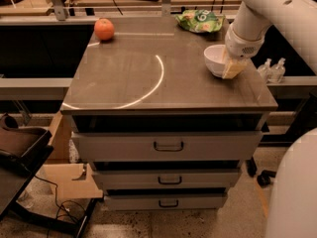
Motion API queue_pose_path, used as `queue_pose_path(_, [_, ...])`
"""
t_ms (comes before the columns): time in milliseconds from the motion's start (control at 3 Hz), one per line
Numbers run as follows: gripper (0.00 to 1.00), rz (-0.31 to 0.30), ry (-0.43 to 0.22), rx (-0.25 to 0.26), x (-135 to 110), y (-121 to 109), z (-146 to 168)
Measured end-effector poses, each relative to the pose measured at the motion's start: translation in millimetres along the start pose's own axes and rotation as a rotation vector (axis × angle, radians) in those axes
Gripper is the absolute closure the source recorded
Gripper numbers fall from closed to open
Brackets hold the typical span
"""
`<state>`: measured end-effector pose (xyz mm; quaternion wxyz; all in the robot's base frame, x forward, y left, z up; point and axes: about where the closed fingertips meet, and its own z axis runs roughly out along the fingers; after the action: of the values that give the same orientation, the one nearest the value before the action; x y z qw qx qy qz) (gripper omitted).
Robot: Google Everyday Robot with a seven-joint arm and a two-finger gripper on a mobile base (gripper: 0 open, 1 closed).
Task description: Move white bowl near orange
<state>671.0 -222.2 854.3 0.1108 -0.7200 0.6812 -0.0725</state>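
White bowl [215,59] is sitting at three o'clock on the tabletop [148,83], the gripper [233,67] touching its three o'clock rim; I cannot tell its hold. Orange [104,29] is lying at eleven o'clock.

The table [124,78] has a dull grey-brown top, and three drawers [168,146] with dark handles are stacked below it. A thin bright arc of light [157,78] curves across the middle of the top. The orange [104,29] sits at the far left corner. The green snack bag [200,20] lies at the far edge, right of centre. The white bowl [215,59] is near the right edge, well apart from the orange. The gripper [233,68] is at the bowl's right rim.
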Motion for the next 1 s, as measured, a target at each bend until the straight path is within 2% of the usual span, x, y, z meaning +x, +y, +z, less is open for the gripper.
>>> queue_pose_path(667, [1.0,-0.125,0.1,0.091,-20.7,-39.2,-53.3])
queue_pose_path(1000, [1.0,-0.212,0.096,0.153,-50.6,-61.6,-72.0])
